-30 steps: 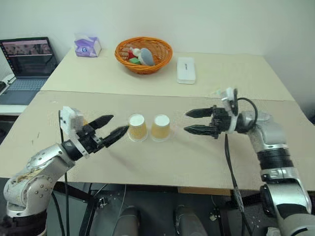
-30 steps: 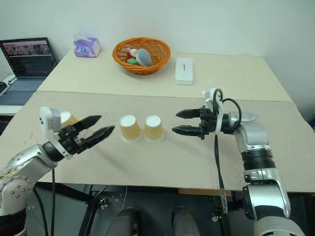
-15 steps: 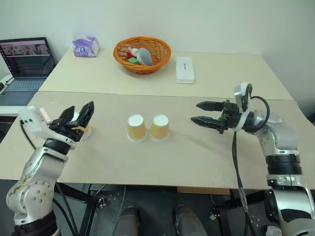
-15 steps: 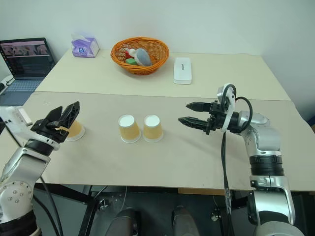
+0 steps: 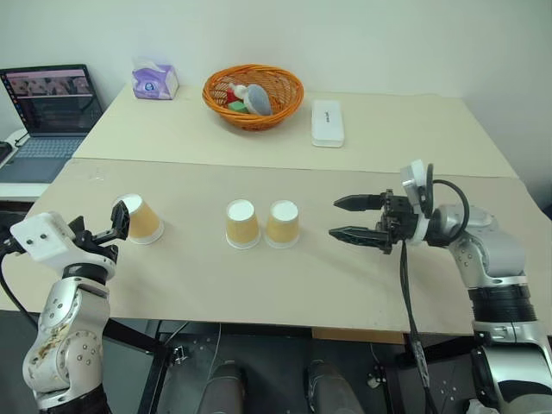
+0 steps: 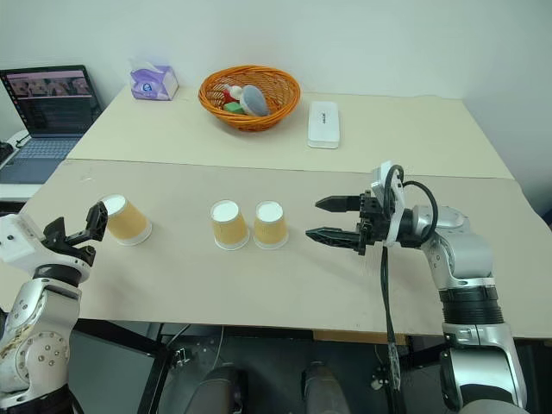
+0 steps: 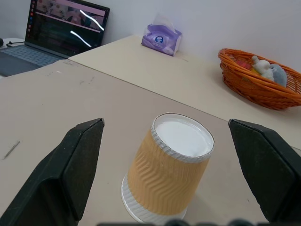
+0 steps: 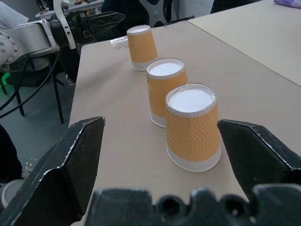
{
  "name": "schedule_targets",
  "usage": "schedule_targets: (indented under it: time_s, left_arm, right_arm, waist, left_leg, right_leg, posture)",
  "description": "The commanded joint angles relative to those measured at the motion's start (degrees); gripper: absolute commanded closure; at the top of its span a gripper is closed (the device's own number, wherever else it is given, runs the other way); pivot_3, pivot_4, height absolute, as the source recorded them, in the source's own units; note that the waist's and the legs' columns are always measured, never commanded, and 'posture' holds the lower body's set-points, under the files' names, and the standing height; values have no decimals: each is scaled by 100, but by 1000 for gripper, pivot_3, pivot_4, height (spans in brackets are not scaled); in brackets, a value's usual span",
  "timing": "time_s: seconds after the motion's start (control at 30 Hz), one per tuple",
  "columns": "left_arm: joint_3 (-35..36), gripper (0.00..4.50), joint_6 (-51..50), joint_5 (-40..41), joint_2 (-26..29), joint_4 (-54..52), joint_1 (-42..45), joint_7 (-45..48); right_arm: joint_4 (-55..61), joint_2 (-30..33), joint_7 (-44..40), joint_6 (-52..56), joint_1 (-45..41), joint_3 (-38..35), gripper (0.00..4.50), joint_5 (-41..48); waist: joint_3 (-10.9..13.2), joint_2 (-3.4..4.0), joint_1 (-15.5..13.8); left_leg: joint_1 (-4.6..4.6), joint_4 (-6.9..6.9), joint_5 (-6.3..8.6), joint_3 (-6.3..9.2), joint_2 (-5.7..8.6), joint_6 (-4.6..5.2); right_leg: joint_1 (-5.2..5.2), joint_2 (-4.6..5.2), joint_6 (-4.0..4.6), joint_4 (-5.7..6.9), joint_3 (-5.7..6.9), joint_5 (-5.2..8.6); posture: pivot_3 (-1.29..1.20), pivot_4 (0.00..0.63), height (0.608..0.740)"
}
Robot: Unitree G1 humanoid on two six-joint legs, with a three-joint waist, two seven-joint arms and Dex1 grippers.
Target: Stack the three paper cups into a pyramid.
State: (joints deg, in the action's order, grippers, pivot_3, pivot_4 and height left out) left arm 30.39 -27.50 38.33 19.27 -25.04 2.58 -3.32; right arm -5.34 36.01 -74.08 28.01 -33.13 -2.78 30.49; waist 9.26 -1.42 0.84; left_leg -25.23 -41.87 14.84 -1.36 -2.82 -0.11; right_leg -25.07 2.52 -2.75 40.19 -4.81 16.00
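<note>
Swung outward from the middle cups, the left gripper (image 5: 110, 231) gaped empty just short of the third paper cup (image 5: 141, 218) on the beige table (image 5: 259, 280), an orange basket (image 6: 249, 95) holding toys behind, while the right wrist view showed the right gripper (image 8: 167, 174) wide open facing three upside-down cups (image 8: 178, 113).

An upside-down paper cup (image 7: 169, 176) stands on the worktop (image 7: 56, 108) between the left gripper (image 7: 176, 181) fingers (image 7: 77, 165), which are spread wide. Behind it are an orange basket (image 7: 261, 84), a tissue box (image 7: 162, 38) and a laptop (image 7: 56, 28).

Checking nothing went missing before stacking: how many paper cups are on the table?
3, all upside down. Two cups stand side by side mid-table; the third cup stands apart by the left gripper. None appear hidden.
</note>
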Motion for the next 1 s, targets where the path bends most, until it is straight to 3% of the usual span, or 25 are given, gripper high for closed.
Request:
schedule_targets:
  time_s: [0.03,1.0]
  left_arm:
    - [128,0,150,5,57,16,135,96]
    - [-668,0,452,-1039,134,1169,793,769]
  right_arm:
    - [133,33,39,-102,-126,-71,8,52]
    - [353,71,339,-112,124,-242,8,122]
  waist:
    - [0,0,0]
    - [1,-2,2]
  left_leg:
    - [0,0,0,0,0,0]
    - [-1,1,0,1,0,0]
  right_leg:
    - [0,0,0,-2,0,0]
    - [-1,0,0,0,1,0]
  posture:
    - [0,150,675]
    - [0,150,675]
